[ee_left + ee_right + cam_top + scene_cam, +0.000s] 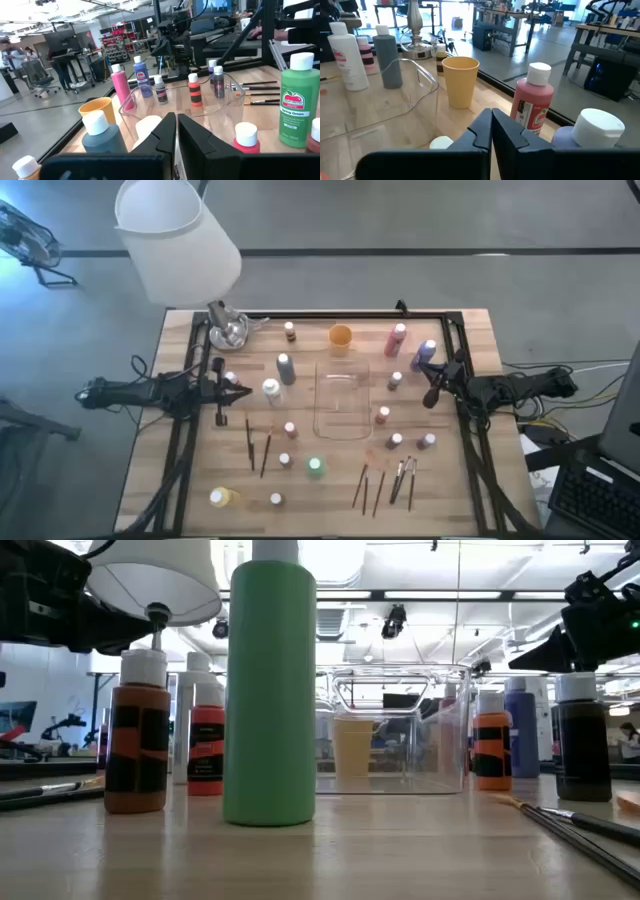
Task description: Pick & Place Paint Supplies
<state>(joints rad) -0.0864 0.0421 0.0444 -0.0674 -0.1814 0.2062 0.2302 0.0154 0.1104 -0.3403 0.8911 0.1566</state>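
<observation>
From overhead I see my left gripper [240,390] hovering at the table's left edge with its fingers pressed together on nothing, a white bottle [271,390] just ahead of its tips and a grey bottle [285,367] near beside that. My right gripper [431,392] waits at the right edge, also pinched shut and empty — a purple bottle [426,353] and a pink bottle [396,339] stand close by it. Between the two grippers sits the clear tray [340,402], with the green bottle [315,468] and loose paintbrushes [385,483] scattered nearer the front edge.
</observation>
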